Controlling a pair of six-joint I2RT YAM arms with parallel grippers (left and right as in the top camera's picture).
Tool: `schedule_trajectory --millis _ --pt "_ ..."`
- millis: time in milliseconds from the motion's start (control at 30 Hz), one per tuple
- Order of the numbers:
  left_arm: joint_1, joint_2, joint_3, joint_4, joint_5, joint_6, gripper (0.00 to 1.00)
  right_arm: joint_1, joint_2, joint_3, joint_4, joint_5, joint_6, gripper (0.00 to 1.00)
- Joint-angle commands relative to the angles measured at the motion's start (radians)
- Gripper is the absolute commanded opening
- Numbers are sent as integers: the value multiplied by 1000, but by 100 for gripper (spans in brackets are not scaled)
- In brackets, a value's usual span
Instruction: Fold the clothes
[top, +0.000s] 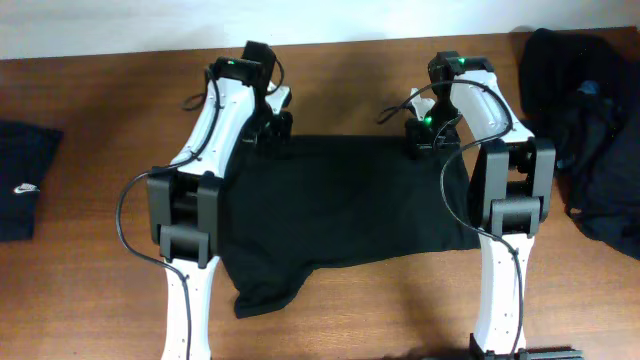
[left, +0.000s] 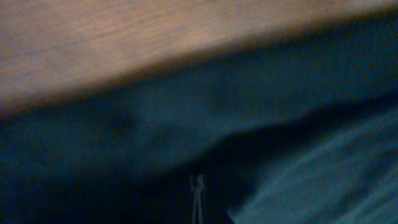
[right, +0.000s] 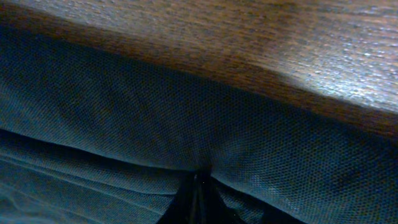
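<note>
One of the clothes, a black T-shirt (top: 340, 210), lies spread flat in the middle of the wooden table (top: 90, 290), with a sleeve hanging toward the front left. My left gripper (top: 272, 136) sits at the shirt's far left edge, my right gripper (top: 420, 140) at its far right edge. In the left wrist view the jaws (left: 197, 190) are pressed together in dark, blurred fabric (left: 155, 124). The right wrist view shows the mesh cloth (right: 186, 118) puckering into the shut jaws (right: 199, 183).
A folded black garment with a small white logo (top: 22, 182) lies at the table's left edge. A heap of black clothes (top: 590, 120) sits at the far right. Both arm bases stand along the front edge.
</note>
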Motion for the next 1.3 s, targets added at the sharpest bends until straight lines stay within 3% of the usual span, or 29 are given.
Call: schedule_trajectory --millis 0,433,867,1267 --pt "-20 -16 -13 -20 -4 -3 1 2 -16 -23 2 6 4 4" --pt "-45 -16 -13 -98 -111 -3 1 -1 -16 -23 6 6 4 4" --pt "-45 -25 -13 94 -193 -115 1 -2 -16 -23 13 6 4 4" --pt "-49 -18 -46 33 -301 -115 1 -2 -16 -23 24 10 4 4"
